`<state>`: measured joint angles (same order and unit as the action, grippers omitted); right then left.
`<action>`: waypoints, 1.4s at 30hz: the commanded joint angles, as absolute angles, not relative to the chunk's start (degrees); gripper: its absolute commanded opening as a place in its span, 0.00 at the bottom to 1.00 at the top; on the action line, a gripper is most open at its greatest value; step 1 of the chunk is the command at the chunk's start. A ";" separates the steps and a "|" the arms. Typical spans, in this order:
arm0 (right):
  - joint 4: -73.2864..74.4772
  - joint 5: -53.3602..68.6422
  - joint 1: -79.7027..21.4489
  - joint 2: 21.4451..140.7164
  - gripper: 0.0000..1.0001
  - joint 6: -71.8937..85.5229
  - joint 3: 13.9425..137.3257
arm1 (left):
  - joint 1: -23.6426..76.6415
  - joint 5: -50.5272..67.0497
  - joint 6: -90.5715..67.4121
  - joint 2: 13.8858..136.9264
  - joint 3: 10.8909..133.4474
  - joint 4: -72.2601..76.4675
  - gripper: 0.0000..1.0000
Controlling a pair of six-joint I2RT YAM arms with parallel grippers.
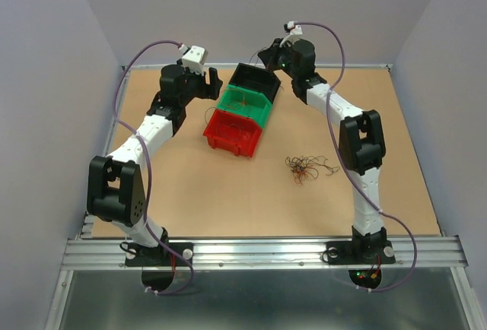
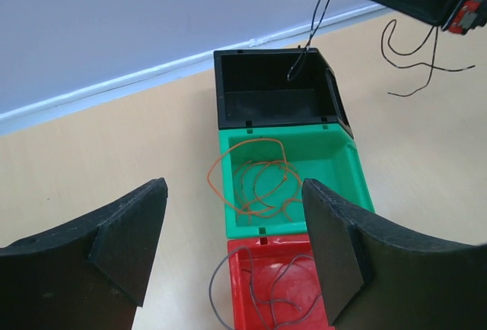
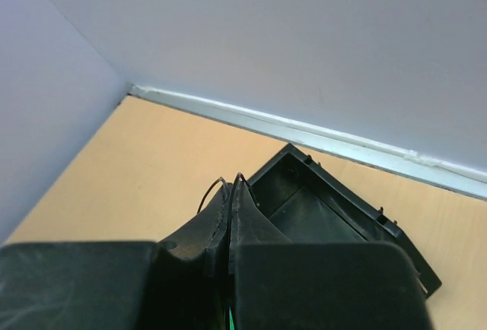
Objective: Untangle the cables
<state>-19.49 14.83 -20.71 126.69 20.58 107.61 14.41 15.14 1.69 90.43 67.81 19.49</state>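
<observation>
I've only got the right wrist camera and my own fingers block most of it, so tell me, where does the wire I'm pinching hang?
Observer: The dark wire in the right gripper hangs down with one end dangling over the black bin.
Operator: Okay. How much is left to untangle?
Observer: A small tangle of thin wires lies loose on the table.
</observation>
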 commanded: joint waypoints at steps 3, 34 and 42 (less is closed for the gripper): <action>-17.40 16.70 -20.83 131.04 0.01 13.54 114.24 | 14.24 14.94 2.64 87.45 67.24 23.20 0.82; 5.44 14.59 -21.80 142.49 0.01 14.07 120.88 | 14.41 17.67 5.62 90.88 71.01 17.58 0.80; 5.54 14.50 -23.03 131.14 0.01 11.16 111.10 | 14.59 17.05 6.33 91.49 71.37 17.05 0.80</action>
